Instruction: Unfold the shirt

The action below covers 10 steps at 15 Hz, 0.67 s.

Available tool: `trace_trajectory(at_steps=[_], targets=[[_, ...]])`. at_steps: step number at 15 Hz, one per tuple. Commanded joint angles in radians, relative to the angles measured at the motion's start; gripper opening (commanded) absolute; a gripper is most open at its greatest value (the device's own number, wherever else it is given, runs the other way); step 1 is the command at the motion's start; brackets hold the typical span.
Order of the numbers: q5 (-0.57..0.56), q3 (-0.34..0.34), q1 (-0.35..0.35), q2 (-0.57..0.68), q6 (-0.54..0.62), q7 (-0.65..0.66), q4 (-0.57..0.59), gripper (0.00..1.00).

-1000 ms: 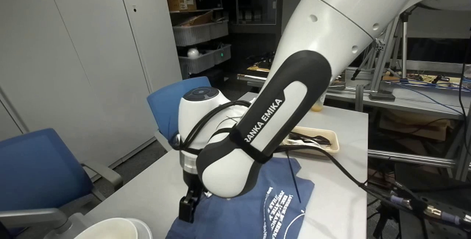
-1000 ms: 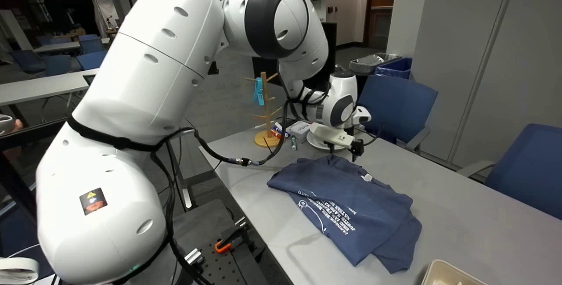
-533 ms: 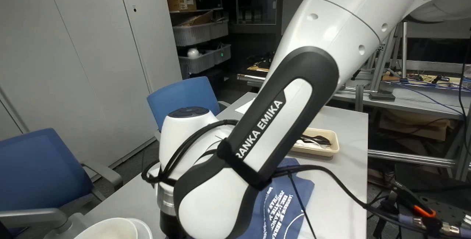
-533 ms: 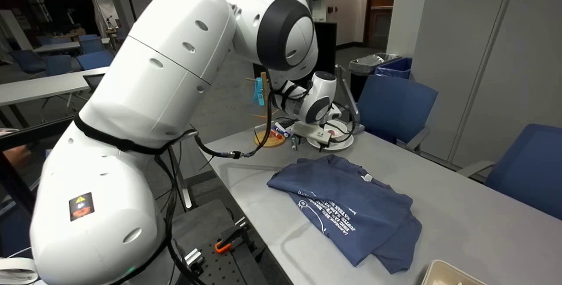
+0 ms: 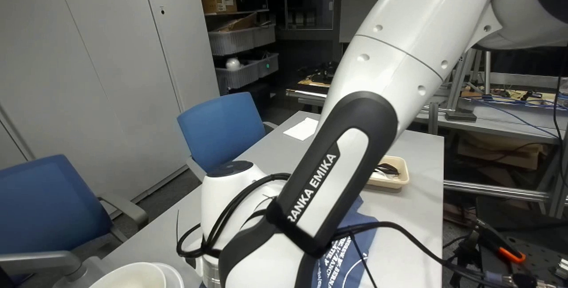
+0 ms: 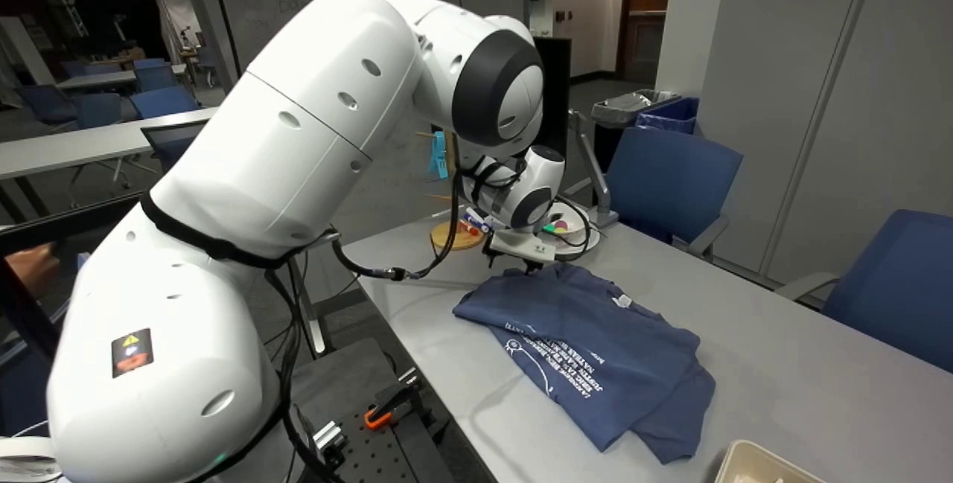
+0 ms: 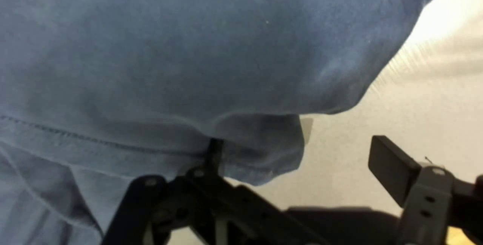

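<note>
Note the jaws of the black two-finger gripper [image 7: 297, 147], spread wide and holding nothing, poised at an edge of the medium-blue soft-fabric T-shirt with white printed lettering [image 6: 625, 349]. Find that shirt on the light grey flat-topped table [image 6: 789, 349] in both exterior views, folded over on itself, with part of the lettering apparently covered. In the wrist view, see one slim black finger [image 7: 214, 154] over the stitched blue hem [image 7: 98, 154] and a blocky black finger [image 7: 394, 169] over bare tabletop, with a small blue cloth corner [image 7: 271, 158] between; impossible to tell contact from mere closeness. Probably placed for a pinch on that corner, with the unfolding yet to be finished. Choose the layer before closing, to avoid hauling hem and overlying blue fold [image 7: 226, 56] together. Lower gently to the tabletop without pressing hard, close slowly, and take cloth well inside the fingertips rather than by the very rim. After a short lift to check for a second layer, carry the cloth low and slowly away from the bulk of the shirt. Watch for the round white plate [image 6: 572, 246] near the gripper.
</note>
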Motion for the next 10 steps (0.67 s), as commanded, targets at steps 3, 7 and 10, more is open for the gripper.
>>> trace_trajectory(at_steps=[3, 7, 10], targets=[[-0.030, 0.002, -0.012, 0.022, -0.036, -0.057, 0.029, 0.52], [-0.029, -0.004, -0.011, 0.022, -0.034, -0.054, 0.029, 0.21], [-0.029, -0.012, -0.010, 0.022, -0.031, -0.047, 0.029, 0.01]])
